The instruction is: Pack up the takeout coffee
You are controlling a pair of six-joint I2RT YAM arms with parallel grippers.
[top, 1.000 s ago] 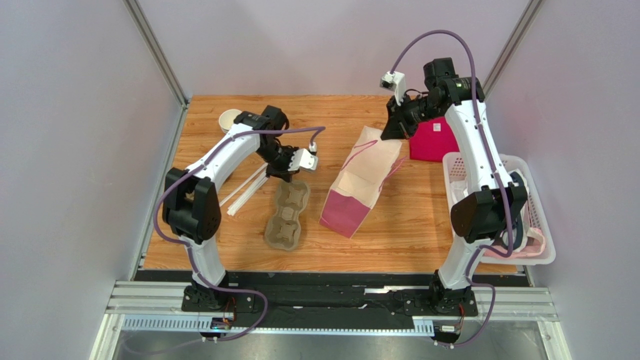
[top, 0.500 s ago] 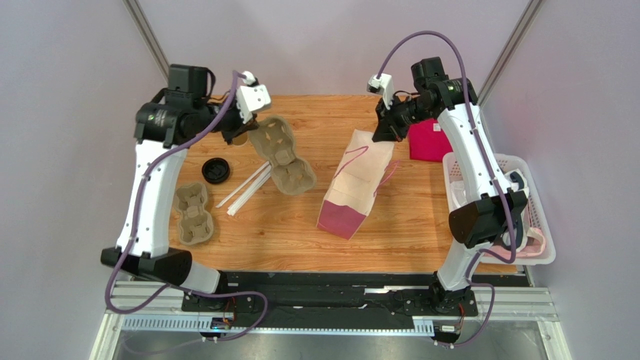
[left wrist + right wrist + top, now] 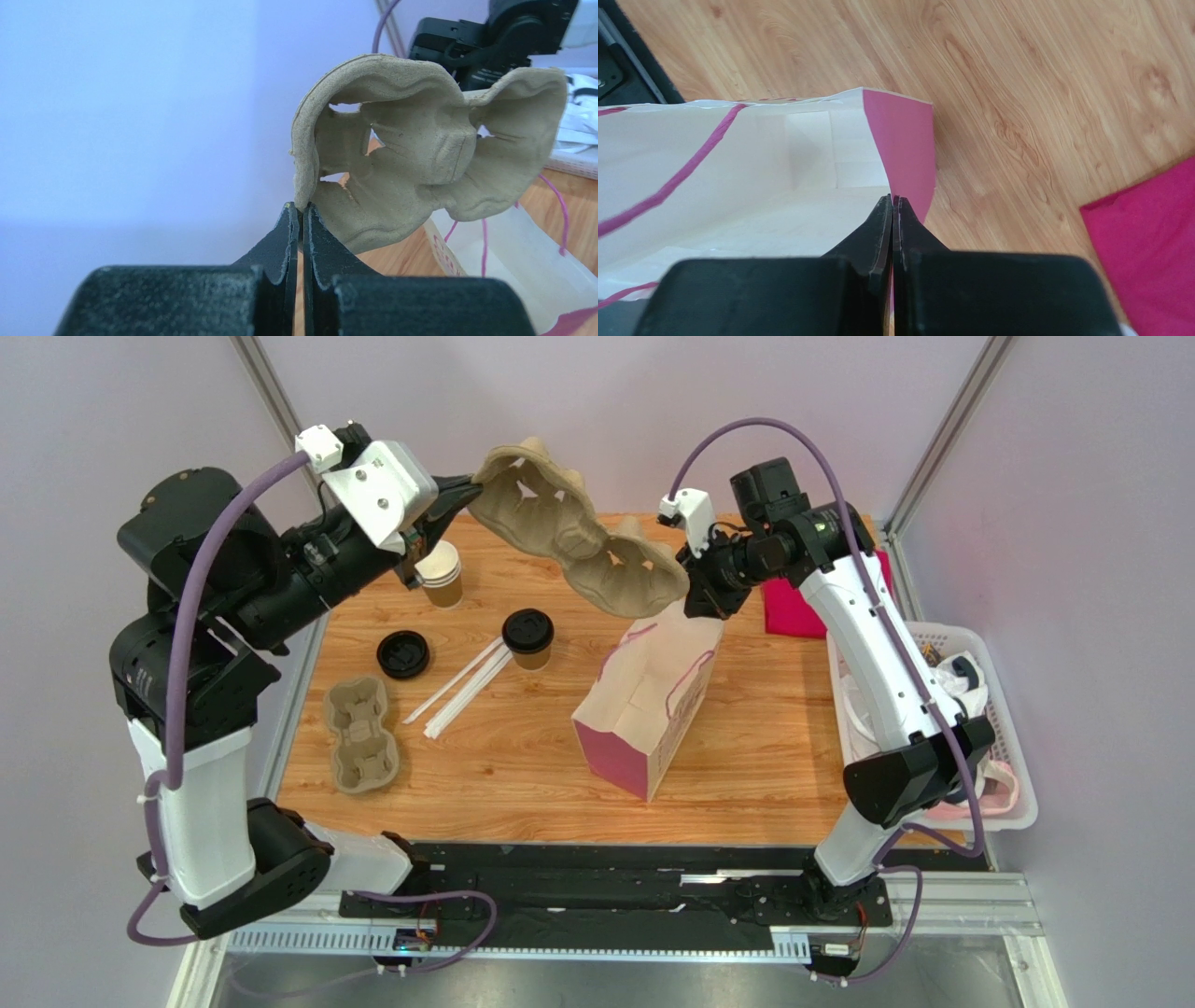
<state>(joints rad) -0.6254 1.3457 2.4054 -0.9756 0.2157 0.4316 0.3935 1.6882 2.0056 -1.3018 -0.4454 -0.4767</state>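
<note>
My left end effector [image 3: 302, 211]: pressed together on the rim of the pulp carrier [image 3: 578, 535], which hangs in the air up and left of the paper bag [image 3: 643, 711]. My right end effector [image 3: 893, 204]: pinching the bag's top edge. Takeout coffee [image 3: 529, 634]: lidded, upright on the surface [image 3: 786, 742], left of the bag, not touching it.

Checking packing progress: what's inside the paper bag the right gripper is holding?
Inside the paper bag, only white walls and a pink handle show; no cup is visible. The right gripper, shut on the rim, covers the nearest part of the inside.
</note>
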